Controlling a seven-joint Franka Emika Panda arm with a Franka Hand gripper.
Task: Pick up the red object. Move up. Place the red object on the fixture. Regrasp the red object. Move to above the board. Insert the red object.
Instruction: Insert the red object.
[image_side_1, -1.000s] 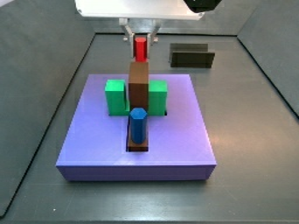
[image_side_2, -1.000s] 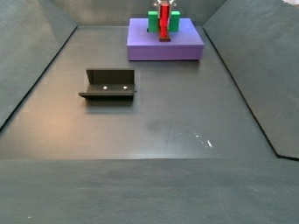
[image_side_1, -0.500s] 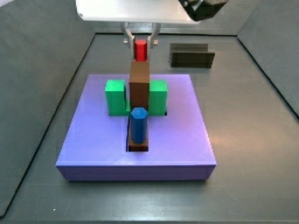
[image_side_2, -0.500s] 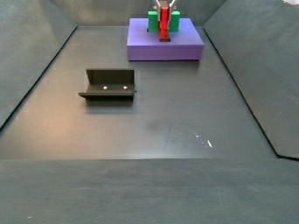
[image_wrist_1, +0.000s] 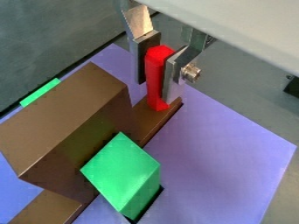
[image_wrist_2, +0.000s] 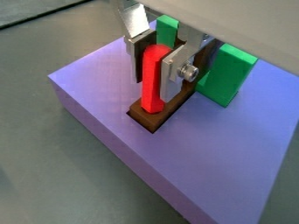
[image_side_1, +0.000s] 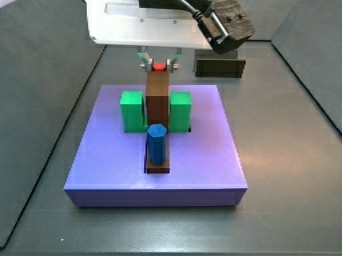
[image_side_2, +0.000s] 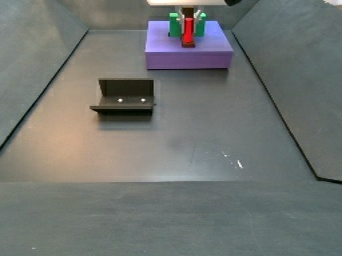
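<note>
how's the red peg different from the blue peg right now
The red peg stands between the gripper's jaws; the blue peg stands free with nothing gripping it. The red peg sits behind the brown block in a side view, the blue peg in front. Both stand upright in the board's brown slot.

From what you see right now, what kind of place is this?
Probably a robot test cell: bare grey walled floor, a fixture, and a purple board where the hand holds the red object.

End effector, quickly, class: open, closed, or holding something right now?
End effector: closed on the red object, upright over the board, its lower end in the brown slot.
</note>
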